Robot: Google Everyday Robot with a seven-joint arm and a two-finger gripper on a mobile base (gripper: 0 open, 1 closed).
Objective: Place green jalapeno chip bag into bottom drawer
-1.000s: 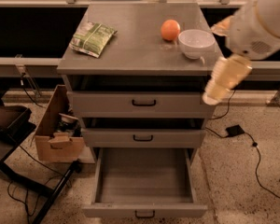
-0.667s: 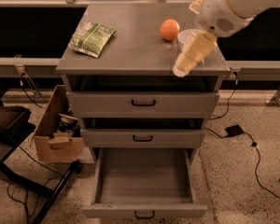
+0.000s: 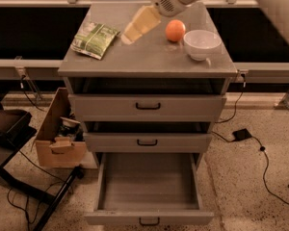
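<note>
The green jalapeno chip bag [image 3: 94, 39] lies flat on the left of the grey cabinet top [image 3: 144, 61]. The gripper [image 3: 126, 39] hangs over the cabinet top a little to the right of the bag, pointing down and left, apart from it. The white arm comes in from the upper right. The bottom drawer [image 3: 148, 189] is pulled wide open and holds nothing.
An orange fruit [image 3: 175, 31] and a white bowl [image 3: 202, 44] sit on the right of the cabinet top. The two upper drawers [image 3: 147, 106] are slightly ajar. A cardboard box [image 3: 59, 136] stands on the floor at the left. Cables run across the floor at the right.
The gripper has swung left from the cabinet's right edge, past the bowl and orange, to a spot beside the chip bag. Nothing else moved.
</note>
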